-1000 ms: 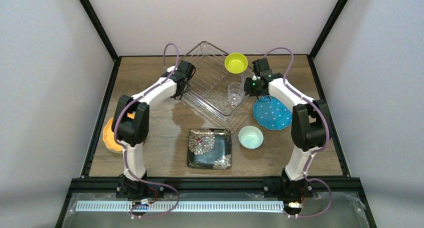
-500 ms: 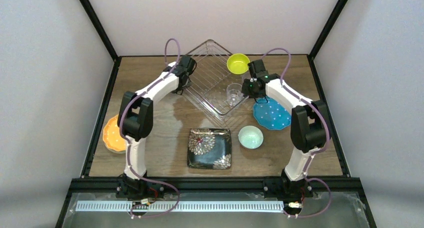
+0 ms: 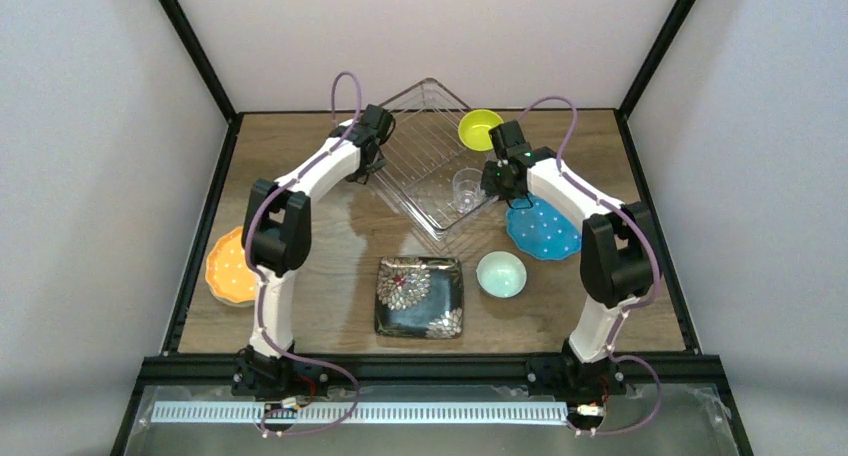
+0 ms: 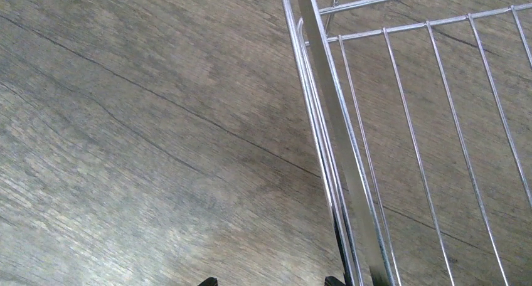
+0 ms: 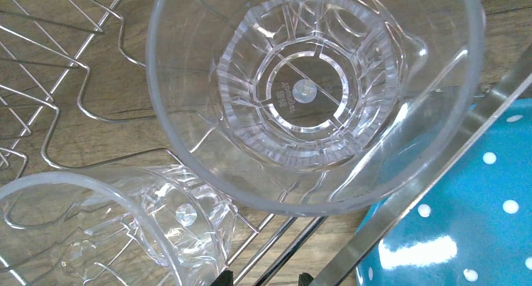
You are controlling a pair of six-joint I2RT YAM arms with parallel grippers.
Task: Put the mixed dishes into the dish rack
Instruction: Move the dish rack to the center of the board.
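Dish rack (image 3: 420, 154) is set at the far edge of the desk (image 3: 330, 276), mid-width and turned corner-on. Two cups are seen in the right wrist view: nearer glass cup (image 5: 307, 91) mouth-up over the rack wires, second glass cup (image 5: 119, 229) just beside it.

Yellow-green bowl (image 3: 480, 128) sits at the rack's far-right side; in or only touching cannot be told. Not yet loaded:
- blue dotted plate (image 3: 545, 228), just beside the rack toward the right edge
- mint bowl (image 3: 501, 274) and black square plate (image 3: 419, 296), toward the near edge
- orange dotted plate (image 3: 228, 268), at the left edge

Handling, as judged:
- Cups: light, slick, breakable. Best pinched across the wall at the lip.
- Plates: stiff, lying flat. Only the raised rim can be taken hold of (a tilt is likely needed first).
- Bowls: taken by the wall.

Left gripper (image 4: 271, 281): tips apart, bare wood between, rack rim just beside one tip. Right gripper (image 5: 263, 278): only slivers of the tips are shown, with rack wire running toward the gap. Clamped or not cannot be told.
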